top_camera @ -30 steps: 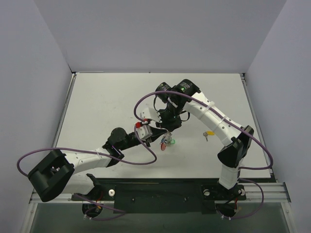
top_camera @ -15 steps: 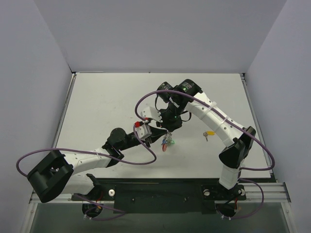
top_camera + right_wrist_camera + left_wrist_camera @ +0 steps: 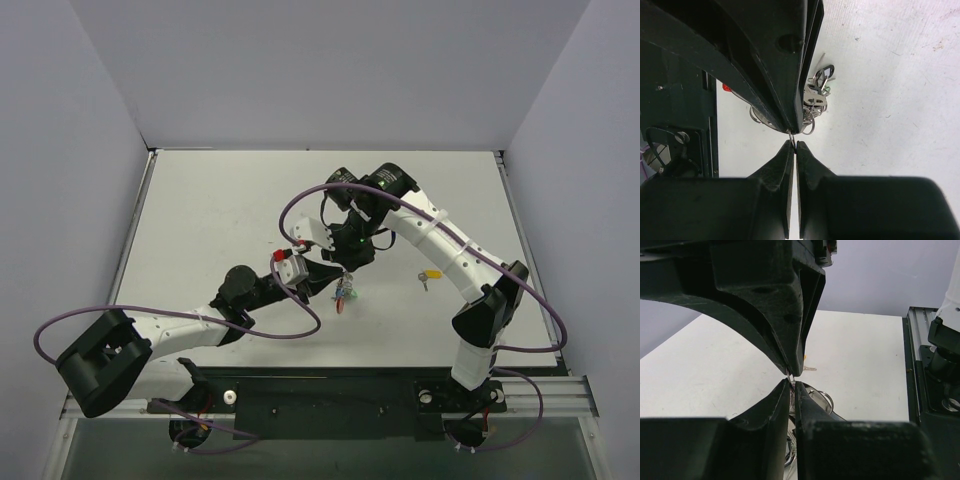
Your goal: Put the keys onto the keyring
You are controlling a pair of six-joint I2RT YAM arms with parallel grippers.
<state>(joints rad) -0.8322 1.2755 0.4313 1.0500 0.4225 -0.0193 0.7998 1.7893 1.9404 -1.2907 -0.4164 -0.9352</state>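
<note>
Above the table's middle a bunch of keys (image 3: pixel 344 292) with coloured caps hangs from the thin keyring. My right gripper (image 3: pixel 349 262) is shut on the keyring wire (image 3: pixel 791 134), and the keys (image 3: pixel 816 92) dangle beyond its fingers. My left gripper (image 3: pixel 327 273) meets it tip to tip from the left. In the left wrist view its fingers (image 3: pixel 782 395) stand a narrow slit apart, with the keyring wire (image 3: pixel 790 378) in the gap, thinner than the slit. A loose yellow-capped key (image 3: pixel 431 273) lies on the table to the right.
The white table (image 3: pixel 220 220) is walled by grey panels at the back and sides. Purple cables (image 3: pixel 300 325) loop off both arms. A black rail (image 3: pixel 330 395) runs along the near edge by the arm bases.
The left gripper's fingers have eased apart a little. The bunch of keys and both grippers are in about the same place as before.
</note>
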